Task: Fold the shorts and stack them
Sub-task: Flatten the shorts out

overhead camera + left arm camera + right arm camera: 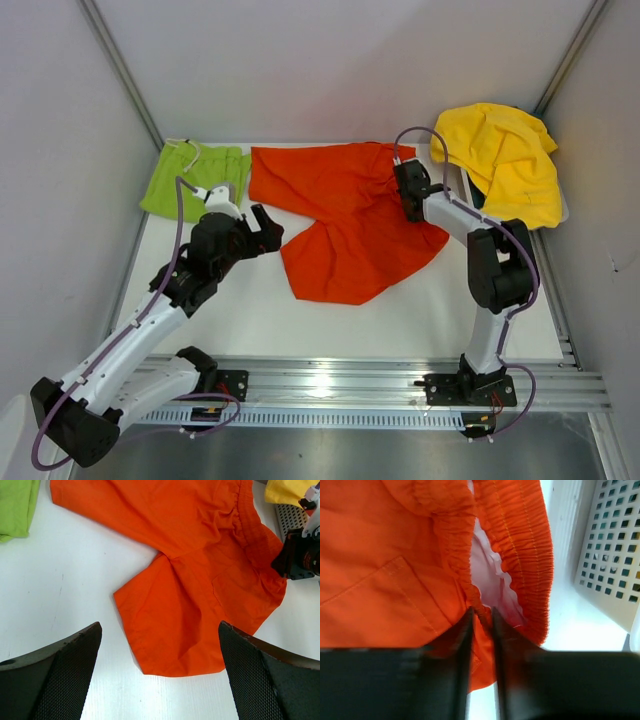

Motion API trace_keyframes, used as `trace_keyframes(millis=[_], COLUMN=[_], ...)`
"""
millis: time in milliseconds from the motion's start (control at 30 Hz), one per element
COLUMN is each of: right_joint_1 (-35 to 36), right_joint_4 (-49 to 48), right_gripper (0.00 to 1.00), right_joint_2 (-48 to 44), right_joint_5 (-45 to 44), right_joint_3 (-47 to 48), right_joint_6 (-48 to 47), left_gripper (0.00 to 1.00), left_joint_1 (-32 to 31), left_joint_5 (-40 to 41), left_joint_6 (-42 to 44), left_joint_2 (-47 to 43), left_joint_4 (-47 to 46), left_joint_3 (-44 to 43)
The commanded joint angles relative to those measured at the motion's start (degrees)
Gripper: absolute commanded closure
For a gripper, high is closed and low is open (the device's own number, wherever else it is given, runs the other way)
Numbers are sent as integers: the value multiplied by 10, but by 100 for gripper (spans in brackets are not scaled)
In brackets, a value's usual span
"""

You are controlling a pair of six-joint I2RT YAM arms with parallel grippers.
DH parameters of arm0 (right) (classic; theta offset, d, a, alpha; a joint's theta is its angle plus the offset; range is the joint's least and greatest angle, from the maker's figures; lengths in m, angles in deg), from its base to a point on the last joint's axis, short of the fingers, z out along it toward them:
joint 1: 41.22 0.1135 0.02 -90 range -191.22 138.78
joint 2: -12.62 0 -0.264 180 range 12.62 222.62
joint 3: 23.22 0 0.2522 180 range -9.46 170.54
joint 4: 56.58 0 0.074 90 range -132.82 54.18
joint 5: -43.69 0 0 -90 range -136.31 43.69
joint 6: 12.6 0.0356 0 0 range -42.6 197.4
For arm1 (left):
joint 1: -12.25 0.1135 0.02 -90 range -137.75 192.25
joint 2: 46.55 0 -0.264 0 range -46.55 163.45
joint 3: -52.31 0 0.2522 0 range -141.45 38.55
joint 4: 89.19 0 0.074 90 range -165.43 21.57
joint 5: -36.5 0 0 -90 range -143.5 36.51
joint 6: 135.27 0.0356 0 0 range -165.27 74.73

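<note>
The orange-red shorts (340,215) lie spread flat mid-table, waistband toward the right, legs toward the left and front. The lime-green shorts (195,180) lie folded at the back left corner. My left gripper (268,232) hovers wide open just left of the orange-red shorts; in the left wrist view the hem of one leg (175,665) lies between and ahead of its fingers (260,680), untouched. My right gripper (481,617) is at the right end of the elastic waistband (515,540), its fingers pinched narrowly on the gathered orange cloth.
A yellow cloth (505,160) is heaped on a white perforated basket (615,555) at the back right, close to the right arm. White walls enclose the table on the left, back and right. Bare white table (330,325) lies in front of the shorts.
</note>
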State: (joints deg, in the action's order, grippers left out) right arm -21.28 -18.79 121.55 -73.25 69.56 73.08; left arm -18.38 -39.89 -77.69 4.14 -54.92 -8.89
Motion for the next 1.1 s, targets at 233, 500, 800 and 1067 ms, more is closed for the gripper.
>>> trace_keyframes(millis=[233,500,800,1067], right_joint_1=[-151,-202,-109,-46], right_joint_4=[12,25,80,111], right_gripper=[100,100,100,100], right_joint_2=[-32,7,76,130], right_joint_5=[144,161,-22,-53], right_joint_3=[3,8,50,46], right_joint_6=[131,183,154,144], left_gripper=[1,1,1,1], left_joint_1=[-5,-5,-13,-22], left_joint_5=[-12,-9,-7,9], left_joint_6=[12,12,12,15], left_joint_2=[6,-1,7,-3], left_joint_4=[-7,-2,8,30], left_joint_3=[2,1,2,-1])
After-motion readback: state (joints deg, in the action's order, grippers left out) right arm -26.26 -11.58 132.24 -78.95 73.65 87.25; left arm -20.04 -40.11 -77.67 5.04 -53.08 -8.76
